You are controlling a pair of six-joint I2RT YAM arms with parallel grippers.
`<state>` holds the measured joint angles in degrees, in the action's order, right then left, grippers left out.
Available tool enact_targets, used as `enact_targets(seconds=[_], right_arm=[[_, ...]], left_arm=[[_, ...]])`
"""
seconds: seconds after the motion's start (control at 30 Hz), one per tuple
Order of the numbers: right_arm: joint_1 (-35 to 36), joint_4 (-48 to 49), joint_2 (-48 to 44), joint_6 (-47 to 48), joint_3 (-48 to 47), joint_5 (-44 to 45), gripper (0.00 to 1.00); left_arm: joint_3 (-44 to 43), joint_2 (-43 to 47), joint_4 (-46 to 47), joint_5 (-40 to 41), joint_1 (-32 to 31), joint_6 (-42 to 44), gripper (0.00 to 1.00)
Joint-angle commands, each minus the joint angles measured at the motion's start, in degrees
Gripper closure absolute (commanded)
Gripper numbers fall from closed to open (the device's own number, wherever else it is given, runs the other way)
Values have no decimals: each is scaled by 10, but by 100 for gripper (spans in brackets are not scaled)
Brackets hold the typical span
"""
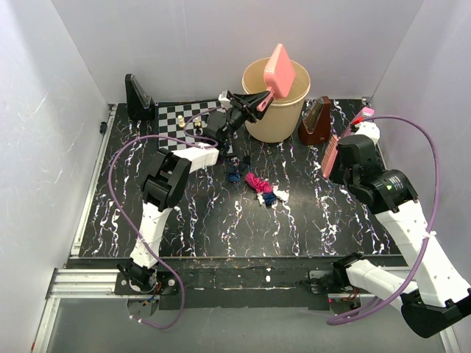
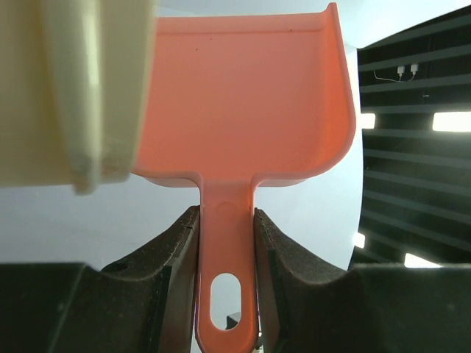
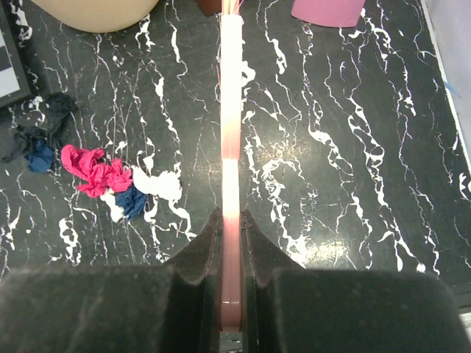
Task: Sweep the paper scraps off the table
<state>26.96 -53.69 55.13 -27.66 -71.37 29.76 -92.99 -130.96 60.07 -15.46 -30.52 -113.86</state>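
Note:
Several paper scraps (image 1: 260, 185) in magenta, dark blue, black and white lie in a loose cluster mid-table on the black veined table (image 1: 309, 220). They also show in the right wrist view (image 3: 96, 170). My left gripper (image 1: 256, 103) is shut on the handle of a pink dustpan (image 1: 279, 71), held tilted above the beige bucket (image 1: 276, 99); the pan (image 2: 243, 95) looks bare. My right gripper (image 1: 340, 151) is shut on a pink brush (image 1: 331, 154), seen edge-on in the right wrist view (image 3: 231, 162), held to the right of the scraps.
A chessboard (image 1: 190, 125) with small pieces lies at the back left, a black stand (image 1: 138, 98) to the left of it. A brown metronome-like object (image 1: 316, 121) stands right of the bucket. A pink object (image 3: 327, 11) sits at the back right.

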Motion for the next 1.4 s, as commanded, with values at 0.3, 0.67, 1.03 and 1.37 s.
enact_targets(seconds=[0.3, 0.67, 1.03, 1.37], right_arm=[[-4, 9, -1, -19, -37, -3, 99], [-4, 16, -40, -95, -35, -33, 99], [-5, 162, -121, -39, 60, -238, 99], [-4, 237, -42, -61, 79, -417, 99]], left_arm=[[-73, 13, 25, -53, 12, -51, 100], [-65, 212, -324, -150, 15, 356, 100], [-3, 437, -764, -9, 16, 748, 100], [226, 734, -865, 280, 22, 892, 100]])
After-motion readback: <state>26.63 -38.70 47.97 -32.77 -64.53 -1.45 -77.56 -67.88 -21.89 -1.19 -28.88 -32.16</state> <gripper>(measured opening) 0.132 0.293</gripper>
